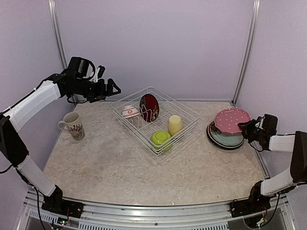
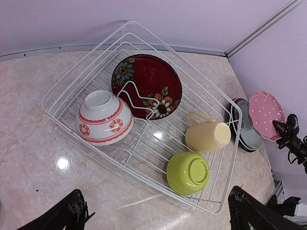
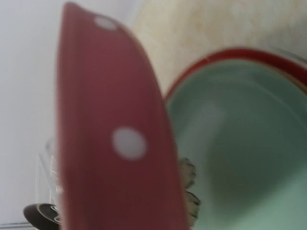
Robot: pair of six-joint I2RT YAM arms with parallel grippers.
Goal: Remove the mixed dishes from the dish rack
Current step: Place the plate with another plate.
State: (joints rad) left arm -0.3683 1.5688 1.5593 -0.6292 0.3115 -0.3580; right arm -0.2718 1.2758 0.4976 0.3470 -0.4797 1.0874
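My right gripper (image 1: pixel 249 128), clamped on the pink plate (image 1: pixel 231 120), should lower it level onto the teal plate (image 1: pixel 225 139) beneath before letting go; left gripper (image 1: pixel 114 88) hangs open.

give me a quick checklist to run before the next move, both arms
1. Grip: right gripper shut on the pink dotted plate: ok.
2. Placement: pink dotted plate lying flat on the teal plate: not ok, it is tilted.
3. Contact: its lower edge touching the teal plate: cannot tell.
4. Jaws: left gripper open: ok.
5. Clearance: left gripper clear of the dishes, up beside the dish rack: ok.
6. Unloading: dish rack emptied: not ok; red floral plate, red-white bowl, yellow cup and lime green bowl are in it.
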